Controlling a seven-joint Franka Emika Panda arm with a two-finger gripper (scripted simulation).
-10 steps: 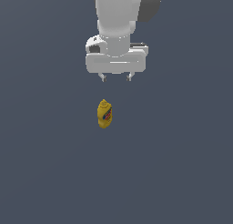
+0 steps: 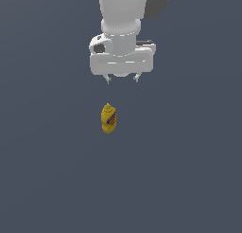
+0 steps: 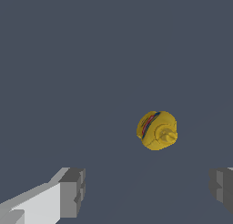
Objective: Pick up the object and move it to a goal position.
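I am seeing the gripper (image 2: 122, 78) hanging above the floor (image 2: 189, 180) with its jaws spread wide and holding nothing. The bottle (image 2: 108, 118) is standing upright on the floor, apart from the fingers (image 2: 108, 79) and below them in the exterior view. In the wrist view the bottle (image 3: 157, 130) is showing its cap towards the camera, and it is probably sitting a little off the line between the two fingertips (image 3: 73, 191), but I cannot be sure of this.
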